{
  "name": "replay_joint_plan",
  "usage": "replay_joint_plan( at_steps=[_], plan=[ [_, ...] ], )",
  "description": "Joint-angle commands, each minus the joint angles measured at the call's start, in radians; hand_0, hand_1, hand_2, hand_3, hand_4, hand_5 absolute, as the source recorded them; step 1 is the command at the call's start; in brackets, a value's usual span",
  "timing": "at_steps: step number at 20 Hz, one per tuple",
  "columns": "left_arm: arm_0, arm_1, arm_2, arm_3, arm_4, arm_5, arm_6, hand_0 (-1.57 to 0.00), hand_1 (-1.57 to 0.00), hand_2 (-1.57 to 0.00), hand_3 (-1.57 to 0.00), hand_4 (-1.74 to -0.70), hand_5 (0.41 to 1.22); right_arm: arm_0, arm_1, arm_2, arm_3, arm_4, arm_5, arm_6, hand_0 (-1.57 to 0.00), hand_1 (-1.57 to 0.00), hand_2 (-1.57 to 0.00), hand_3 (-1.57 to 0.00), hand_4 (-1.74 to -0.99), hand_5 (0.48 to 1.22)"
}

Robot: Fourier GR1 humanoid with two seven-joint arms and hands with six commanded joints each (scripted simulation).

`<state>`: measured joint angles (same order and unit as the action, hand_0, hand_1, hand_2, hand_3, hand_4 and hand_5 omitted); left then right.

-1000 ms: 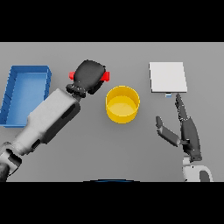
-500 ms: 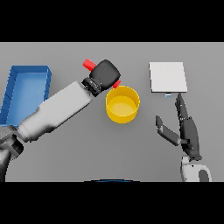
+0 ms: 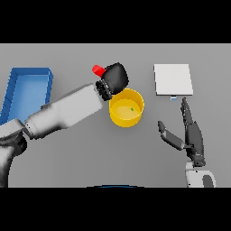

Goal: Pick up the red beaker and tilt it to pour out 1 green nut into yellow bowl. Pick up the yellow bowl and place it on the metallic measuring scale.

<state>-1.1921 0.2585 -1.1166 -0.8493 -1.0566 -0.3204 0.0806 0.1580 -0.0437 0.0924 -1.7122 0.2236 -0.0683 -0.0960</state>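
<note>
My left hand (image 3: pixel 116 77) is shut on the red beaker (image 3: pixel 98 70), of which only a red end shows past the hand's upper left. The hand hangs over the upper-left rim of the yellow bowl (image 3: pixel 118 116), which stands in the middle of the table. One small green nut (image 3: pixel 131 108) lies inside the bowl. The white metallic measuring scale (image 3: pixel 173 80) lies flat at the back right. My right hand (image 3: pixel 193 139) rests open at the right front, fingers straight and pointing away, apart from the bowl and below the scale.
A blue tray (image 3: pixel 15 91) stands at the far left edge of the table. My left forearm (image 3: pixel 63 112) stretches across the table from lower left to the bowl.
My left hand has carried the red beaker rightward to the bowl's rim and turned it. A green nut now lies in the bowl. The right hand has not moved.
</note>
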Motion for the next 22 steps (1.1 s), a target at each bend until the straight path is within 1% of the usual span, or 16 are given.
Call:
replay_joint_plan(
  at_steps=[1,2,3,5,8,9,10,11,13,14,16,17,18,20,21,22],
  plan=[
    [-0.018,0.006,-0.015,0.007,-0.003,-0.008,-0.017,-1.57,-1.57,-1.57,-1.56,-1.74,1.221,0.001,0.006,0.007,-0.002,0.009,-0.006,0.002,0.0,0.0,0.0,0.0,-1.27,0.588],
    [-0.036,0.007,-0.031,0.012,-0.005,-0.028,-0.028,-1.57,-1.57,-1.57,-1.56,-1.74,1.221,0.006,0.01,0.013,-0.004,0.012,-0.004,-0.001,0.0,0.0,0.0,0.0,-1.26,0.586],
    [-0.045,0.0,-0.055,0.022,-0.027,-0.042,-0.027,-1.57,-1.57,-1.57,-1.57,-1.74,1.221,0.005,-0.006,0.004,-0.008,0.021,-0.009,0.004,0.0,0.0,0.0,0.0,-1.25,0.583],
    [-0.074,-0.014,-0.084,0.053,-0.061,-0.04,-0.052,-1.57,-1.57,-1.57,-1.57,-1.73,1.221,-0.014,-0.005,-0.003,-0.004,0.016,-0.015,0.016,0.0,0.0,0.0,0.0,-1.225,0.583],
    [-0.112,-0.024,-0.131,0.077,-0.09,-0.03,-0.103,-1.57,-1.57,-1.57,-1.57,-1.73,1.221,-0.007,-0.004,0.003,0.015,0.024,-0.012,-0.005,0.0,0.0,0.0,0.0,-1.204,0.591],
    [-0.116,-0.024,-0.15,0.087,-0.103,-0.02,-0.105,-1.57,-1.57,-1.57,-1.57,-1.73,1.221,0.003,0.002,0.013,0.003,0.029,-0.013,-0.03,0.0,0.0,0.0,0.0,-1.206,0.591],
    [-0.135,-0.027,-0.157,0.091,-0.104,-0.014,-0.124,-1.57,-1.57,-1.57,-1.57,-1.73,1.221,0.01,0.004,0.017,-0.005,0.036,-0.018,-0.035,0.0,0.0,0.0,0.0,-1.21,0.592],
    [-0.134,-0.031,-0.171,0.092,-0.109,-0.014,-0.122,-1.57,-1.57,-1.57,-1.57,-1.73,1.221,0.025,0.003,0.014,-0.016,0.03,-0.015,-0.035,0.0,0.0,0.0,0.0,-1.209,0.593],
    [-0.167,-0.024,-0.181,0.088,-0.107,-0.021,-0.148,-1.57,-1.57,-1.57,-1.57,-1.73,1.221,0.008,0.008,0.02,-0.001,0.051,-0.028,-0.01,0.0,0.0,0.0,0.0,-1.207,0.594],
    [-0.191,-0.018,-0.176,0.09,-0.1,-0.03,-0.155,-1.57,-1.57,-1.57,-1.57,-1.73,1.221,0.02,0.004,0.022,-0.008,0.053,-0.025,-0.017,0.0,0.0,0.0,0.0,-1.206,0.592],
    [-0.238,0.001,-0.149,0.108,-0.08,-0.005,-0.161,-1.57,-1.57,-1.57,-1.57,-1.73,1.221,0.002,0.007,0.019,0.001,0.053,-0.031,-0.012,0.0,0.0,0.0,0.0,-1.209,0.592],
    [-0.265,0.025,-0.129,0.113,-0.065,0.009,-0.17,-1.57,-1.57,-1.57,-1.49,-1.73,1.221,-0.014,0.005,0.015,0.004,0.056,-0.037,-0.011,0.0,0.0,0.0,0.0,-1.203,0.592],
    [-0.305,0.035,-0.109,0.132,-0.054,0.007,-0.166,-1.57,-1.57,-1.4,-1.51,-1.68,1.221,-0.012,0.002,0.013,-0.014,0.048,-0.033,-0.017,0.0,0.0,0.0,0.0,-1.201,0.592],
    [-0.365,0.074,-0.062,0.172,-0.013,0.031,-0.188,-1.57,-1.57,-1.46,-1.04,-1.7,1.221,-0.015,0.002,0.014,0.003,0.038,-0.02,-0.013,0.0,0.0,0.0,0.0,-1.186,0.596],
    [-0.386,0.091,-0.043,0.188,0.005,0.044,-0.193,-1.57,-1.57,-1.48,-1.15,-1.7,1.221,-0.015,-0.001,0.008,-0.001,0.022,-0.012,-0.01,0.0,0.0,0.0,0.0,-1.183,0.596],
    [-0.399,0.094,-0.015,0.211,0.029,0.045,-0.164,-1.57,-1.57,-1.5,-1.23,-1.7,1.221,-0.023,-0.002,0.005,0.001,0.014,-0.008,-0.009,0.0,0.0,0.0,0.0,-1.181,0.593]
  ],
)
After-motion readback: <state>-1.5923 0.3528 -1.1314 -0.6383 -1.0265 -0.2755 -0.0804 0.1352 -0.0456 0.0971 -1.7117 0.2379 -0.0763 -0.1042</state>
